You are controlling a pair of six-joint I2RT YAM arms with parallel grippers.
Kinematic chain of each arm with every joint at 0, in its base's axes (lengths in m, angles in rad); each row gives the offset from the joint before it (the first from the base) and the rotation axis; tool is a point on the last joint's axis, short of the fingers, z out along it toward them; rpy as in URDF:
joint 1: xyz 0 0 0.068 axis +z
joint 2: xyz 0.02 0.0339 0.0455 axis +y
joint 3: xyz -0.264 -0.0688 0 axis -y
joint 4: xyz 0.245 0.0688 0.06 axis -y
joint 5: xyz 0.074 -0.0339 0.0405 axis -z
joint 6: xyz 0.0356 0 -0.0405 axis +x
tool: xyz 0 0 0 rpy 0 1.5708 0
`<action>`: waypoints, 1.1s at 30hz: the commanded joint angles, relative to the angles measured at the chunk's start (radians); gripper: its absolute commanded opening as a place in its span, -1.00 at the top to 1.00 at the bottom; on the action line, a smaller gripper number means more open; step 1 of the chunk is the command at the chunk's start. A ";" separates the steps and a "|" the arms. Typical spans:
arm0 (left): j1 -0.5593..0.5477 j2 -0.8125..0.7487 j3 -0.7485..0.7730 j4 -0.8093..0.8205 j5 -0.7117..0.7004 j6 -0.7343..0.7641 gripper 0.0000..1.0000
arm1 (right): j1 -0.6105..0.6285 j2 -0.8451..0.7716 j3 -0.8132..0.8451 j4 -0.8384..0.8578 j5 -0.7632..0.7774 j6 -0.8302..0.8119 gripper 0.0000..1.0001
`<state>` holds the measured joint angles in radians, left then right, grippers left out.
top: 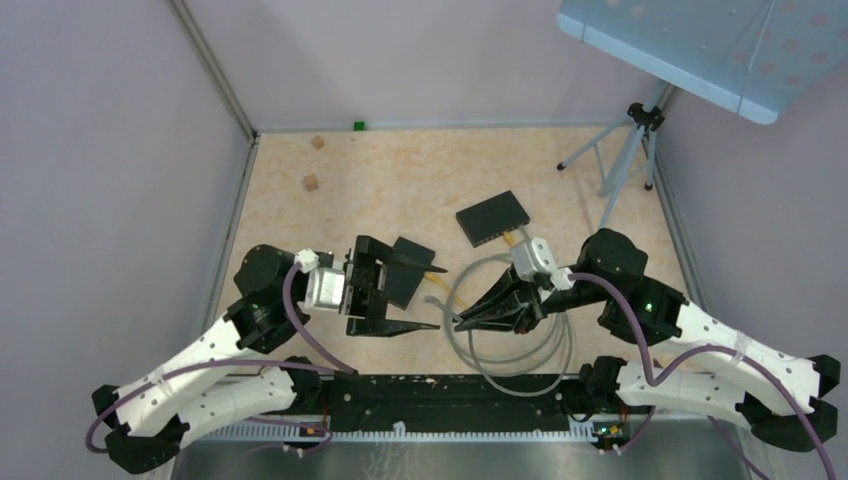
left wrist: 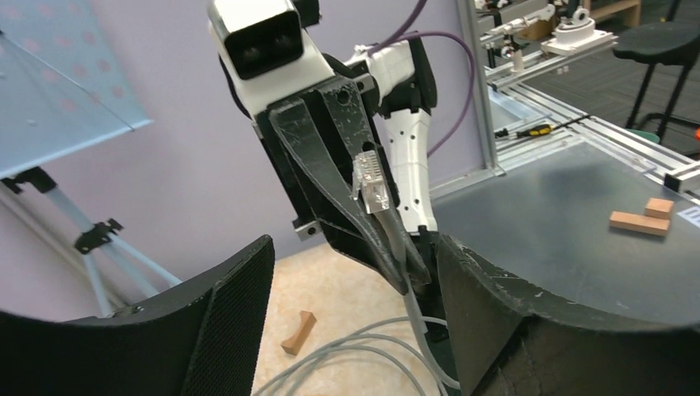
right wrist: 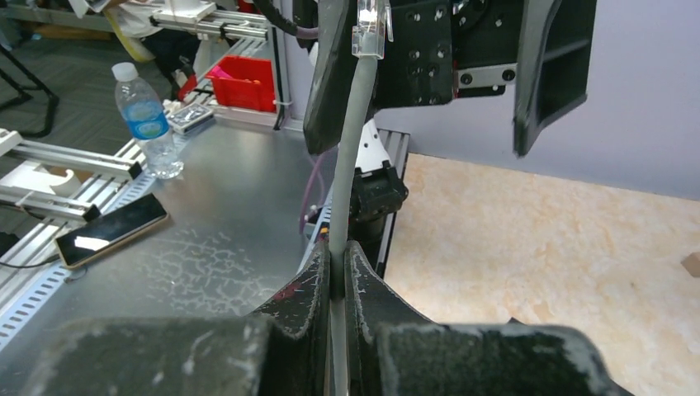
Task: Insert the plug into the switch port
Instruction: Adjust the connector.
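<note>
Arms both reach in toward the middle, tips facing each other. Left gripper is spread wide. Right gripper is pinching the gray cable a bit behind the clear plug, which pokes out toward the left fingers. Black switch sits apart on the beige table. Lilac walls, tripod back right.

The clear plastic network plug caps a grey round cable and sticks out past the tips of the right end effector, whose fingers pinch the cable just behind it. The rest of the cable lies in loose loops on the desk. The flat black rectangular switch lies farther back, apart from the plug.
</note>
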<state>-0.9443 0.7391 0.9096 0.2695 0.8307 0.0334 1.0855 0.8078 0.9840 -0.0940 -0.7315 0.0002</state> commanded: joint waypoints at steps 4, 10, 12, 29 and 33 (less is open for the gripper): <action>-0.002 0.011 0.032 0.068 0.064 -0.023 -0.43 | -0.002 -0.003 0.016 -0.003 0.085 -0.087 1.00; -0.002 -0.003 0.032 0.089 0.059 -0.032 -0.36 | -0.002 -0.006 0.006 -0.040 0.118 -0.124 1.00; -0.002 -0.007 0.031 0.096 0.054 -0.032 -0.38 | -0.002 -0.008 0.005 -0.050 0.125 -0.132 1.00; -0.002 0.005 0.026 0.085 0.021 -0.068 0.60 | -0.002 -0.025 -0.016 -0.046 0.122 -0.122 1.00; -0.002 0.005 0.029 0.063 0.006 -0.070 1.00 | -0.002 -0.028 -0.016 -0.028 0.108 -0.105 1.00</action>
<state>-0.9443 0.7425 0.9100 0.3260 0.8474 -0.0288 1.0851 0.8024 0.9688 -0.1684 -0.6132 -0.1123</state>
